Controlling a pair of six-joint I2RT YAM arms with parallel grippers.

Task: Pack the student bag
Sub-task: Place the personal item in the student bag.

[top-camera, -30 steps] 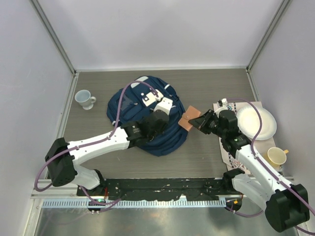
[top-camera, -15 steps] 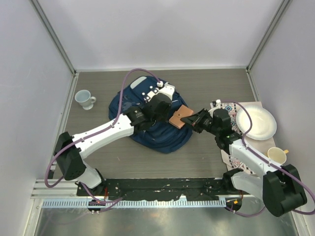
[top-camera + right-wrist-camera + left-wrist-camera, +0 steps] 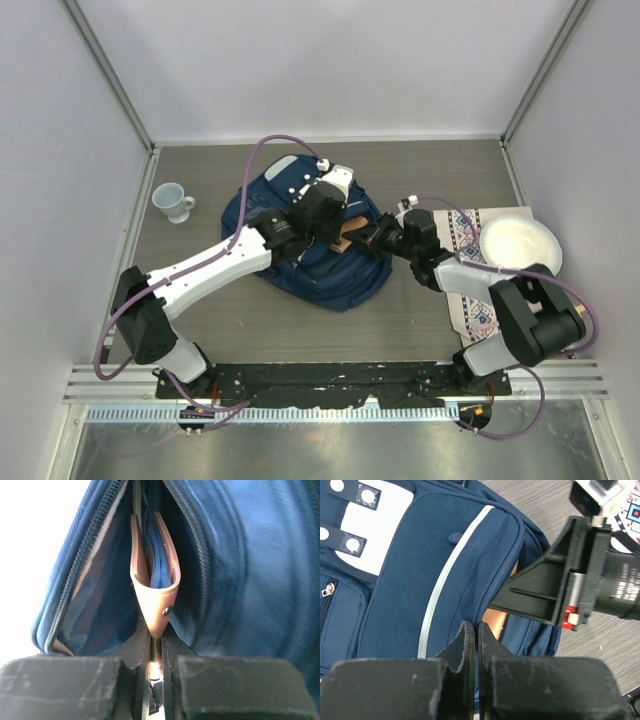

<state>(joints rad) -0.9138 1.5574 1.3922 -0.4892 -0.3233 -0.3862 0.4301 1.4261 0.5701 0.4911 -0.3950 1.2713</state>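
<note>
Since the frame one second earlier, the right gripper (image 3: 156, 641) has advanced from beside the student bag (image 3: 335, 285) into its open mouth, carrying a brown leather wallet (image 3: 152, 592) with it. The left arm has also swung further over the bag. The bag itself still lies in about the same place in the top view.

The student bag rests on the grey table (image 3: 430, 180), roughly at its centre and under both wrists. Its white patch with two buckle marks faces up on the side away from the right arm.

Right gripper: the fingers are closed on the wallet's folded spine. The wallet stands on edge between the two zipper rims of the bag, with blue lining on either side of it and its open edge pointing deeper inside.

Left gripper (image 3: 473, 630): it sits on top of the bag just beside the opening. The jaws are drawn together to a thin slit at the navy fabric next to the zipper edge. Its wrist view shows the right gripper's black body entering the same opening from the opposite side, the two grippers close together.

A white mug (image 3: 172, 200) stands well apart to the left of the bag. A white bowl (image 3: 518, 245) on a patterned mat (image 3: 470, 295) lies to the right of the bag.
</note>
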